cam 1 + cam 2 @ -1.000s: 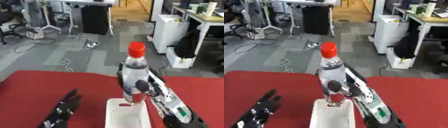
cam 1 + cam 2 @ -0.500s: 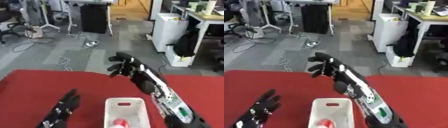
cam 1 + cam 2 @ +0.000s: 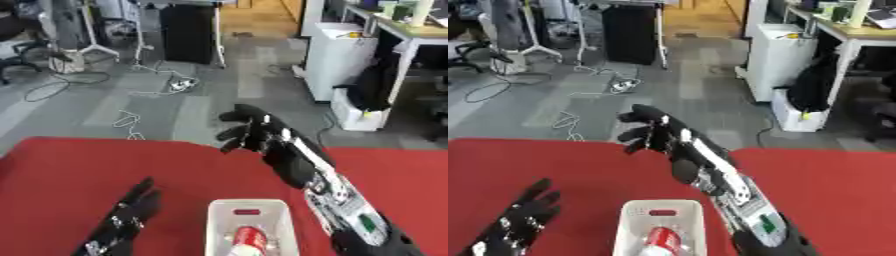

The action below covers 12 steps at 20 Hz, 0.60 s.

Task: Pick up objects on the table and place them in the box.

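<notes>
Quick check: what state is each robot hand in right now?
Left robot hand: open, resting on the table, holding nothing.
Right robot hand: open, raised, holding nothing.

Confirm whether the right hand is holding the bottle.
No. The right hand is open and raised; the bottle lies in the box.

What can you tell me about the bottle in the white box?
The clear plastic bottle with a red cap lies inside the small white plastic box at the near edge of the red table. Only its red-and-white label and a bit of its pale body show; the rest runs out of view at the bottom. Neither hand touches it: the black right hand is raised above the table with fingers spread, and the black left hand rests open to the box's left.
</notes>
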{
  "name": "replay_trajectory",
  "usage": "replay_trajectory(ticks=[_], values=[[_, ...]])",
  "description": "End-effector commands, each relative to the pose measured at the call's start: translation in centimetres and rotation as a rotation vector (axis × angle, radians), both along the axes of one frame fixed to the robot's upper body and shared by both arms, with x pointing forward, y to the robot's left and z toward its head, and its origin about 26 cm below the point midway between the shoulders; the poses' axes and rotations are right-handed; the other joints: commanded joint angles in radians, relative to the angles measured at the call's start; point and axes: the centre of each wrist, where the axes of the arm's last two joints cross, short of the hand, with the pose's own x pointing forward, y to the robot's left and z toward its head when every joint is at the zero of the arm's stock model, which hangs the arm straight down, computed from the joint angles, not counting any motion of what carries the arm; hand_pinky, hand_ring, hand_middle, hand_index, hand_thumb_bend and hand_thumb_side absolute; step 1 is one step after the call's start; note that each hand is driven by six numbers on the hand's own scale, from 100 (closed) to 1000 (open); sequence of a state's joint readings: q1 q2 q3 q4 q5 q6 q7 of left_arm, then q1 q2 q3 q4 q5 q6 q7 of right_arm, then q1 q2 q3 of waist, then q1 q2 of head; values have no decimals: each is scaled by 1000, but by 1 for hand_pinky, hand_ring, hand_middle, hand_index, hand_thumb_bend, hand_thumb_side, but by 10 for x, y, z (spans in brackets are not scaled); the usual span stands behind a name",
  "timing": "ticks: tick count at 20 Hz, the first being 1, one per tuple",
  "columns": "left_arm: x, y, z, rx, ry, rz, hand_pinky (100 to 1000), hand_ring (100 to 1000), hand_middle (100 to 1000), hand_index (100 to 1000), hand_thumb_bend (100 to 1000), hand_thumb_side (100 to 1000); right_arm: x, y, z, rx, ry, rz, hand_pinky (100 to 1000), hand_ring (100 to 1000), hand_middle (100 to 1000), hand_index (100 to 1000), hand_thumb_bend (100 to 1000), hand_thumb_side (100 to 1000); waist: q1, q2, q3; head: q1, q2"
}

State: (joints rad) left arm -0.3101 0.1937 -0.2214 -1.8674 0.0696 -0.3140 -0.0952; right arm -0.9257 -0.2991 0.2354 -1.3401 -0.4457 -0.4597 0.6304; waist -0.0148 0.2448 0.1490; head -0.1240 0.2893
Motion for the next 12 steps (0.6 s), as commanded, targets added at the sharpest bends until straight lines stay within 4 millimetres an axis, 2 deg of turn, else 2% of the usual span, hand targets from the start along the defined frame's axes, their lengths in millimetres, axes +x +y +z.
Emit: replay_trajectory(ticks=[1,2,4,5,6,8,9,10,12], values=[[-1,1,7,9,-28,-2,967,1000,1000,895,100,835,-3,-5,16,27,-41,4,753,829,923,1000,671,779,4,-17,-4,-10,0],[-1,1,6,9,-27,-1,967,1000,1000,895,100,835,-3,-6,16,37,-37,0,674,773,913,1000,667,788,5,-17,-5,-10,1],[-1,2,6,8,-25,1,967,1000,1000,895,100,835,-4,-10,17,59,-29,-21,379,561,869,1000,662,780,6,-19,-8,-9,1],[-1,2,6,8,-24,2,967,1000,1000,895,100,835,-5,-12,18,68,-26,-31,363,549,865,1000,662,779,6,-20,-10,-9,1],[-1,3,5,8,-23,4,967,1000,1000,895,100,835,-5,-14,18,79,-22,-43,265,483,800,1000,660,773,7,-22,-13,-9,2],[-1,3,4,8,-21,7,967,1000,1000,895,100,835,-6,-17,19,96,-15,-65,241,459,695,1000,656,767,8,-24,-18,-9,3],[-1,3,4,8,-20,7,967,1000,1000,895,100,835,-7,-19,19,102,-12,-73,241,457,673,1000,655,765,8,-25,-20,-9,3],[-1,4,4,8,-19,9,967,1000,1000,895,100,834,-7,-21,19,107,-8,-83,211,428,602,1000,655,760,9,-27,-23,-9,3],[-2,4,3,8,-17,12,967,1000,1000,895,100,834,-8,-26,19,117,-2,-100,142,380,567,1000,653,756,12,-29,-29,-11,4]])
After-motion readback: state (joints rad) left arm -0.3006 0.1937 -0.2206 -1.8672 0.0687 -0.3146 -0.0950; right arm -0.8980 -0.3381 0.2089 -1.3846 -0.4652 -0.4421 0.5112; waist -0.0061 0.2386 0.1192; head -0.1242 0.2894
